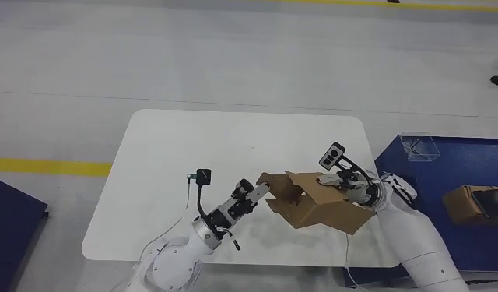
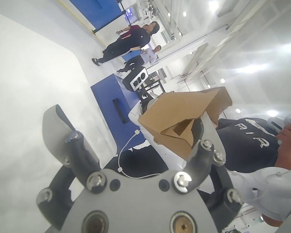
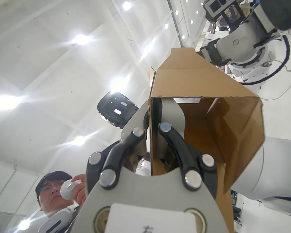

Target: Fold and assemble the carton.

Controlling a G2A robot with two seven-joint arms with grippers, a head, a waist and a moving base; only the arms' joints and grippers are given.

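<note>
Right now the brown carton (image 1: pixel 320 205) hangs in the air over the near right part of the white table (image 1: pixel 194 160). The right gripper (image 3: pixel 153 120) is clamped on one of its walls; the left gripper (image 2: pixel 128 120) stands wide, one finger (image 2: pixel 209 134) against a flap.

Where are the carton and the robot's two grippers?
carton (image 1: pixel 325 209), top view, brown side wall.
left gripper (image 1: pixel 254 188), top view, between its fingertips.
right gripper (image 3: pixel 150 116), right wrist view, between its fingertips.

White table (image 1: pixel 194 160), blue bench (image 1: pixel 459 163) beside it w/ clear bin (image 1: pixel 418 146), yellow floor line (image 1: pixel 47 167).
</note>
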